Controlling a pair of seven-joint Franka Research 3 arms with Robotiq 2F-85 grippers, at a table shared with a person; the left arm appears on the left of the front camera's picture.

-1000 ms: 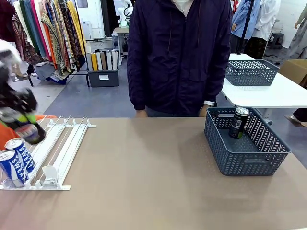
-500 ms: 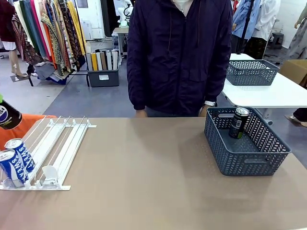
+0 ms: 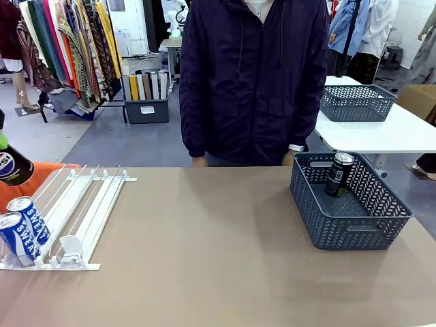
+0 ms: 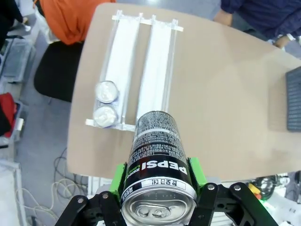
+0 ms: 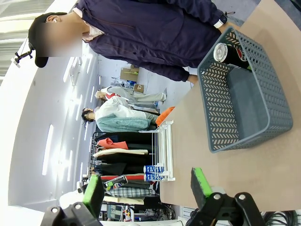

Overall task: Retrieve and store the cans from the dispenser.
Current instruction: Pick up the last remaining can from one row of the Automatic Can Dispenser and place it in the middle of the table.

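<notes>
My left gripper [image 4: 157, 176] is shut on a black Pepsi can [image 4: 157, 160], held high above the table with its green pads [image 4: 195, 172] on both sides. That can [image 3: 11, 167] pokes in at the left edge of the front view. Below it lies the white dispenser [image 4: 157, 70], with two blue SWEAT cans [image 3: 30, 219] [image 3: 15, 237] at its near end; their silver tops [image 4: 107, 92] show from above. A second Pepsi can [image 3: 338, 174] stands in the grey basket [image 3: 351, 228]. My right gripper [image 5: 146, 188] is open and holds nothing, well away from the basket [image 5: 254, 136].
A person in a dark jacket [image 3: 252, 82] stands at the far edge of the table, hands low behind it. An orange chair back [image 4: 70, 19] sits beside the table's left end. Bare brown tabletop [image 3: 204, 245] lies between dispenser and basket.
My left gripper has lifted the Pepsi can up off the dispenser and carried it leftward, mostly out of the front view. In the last half second it hardly moved.
</notes>
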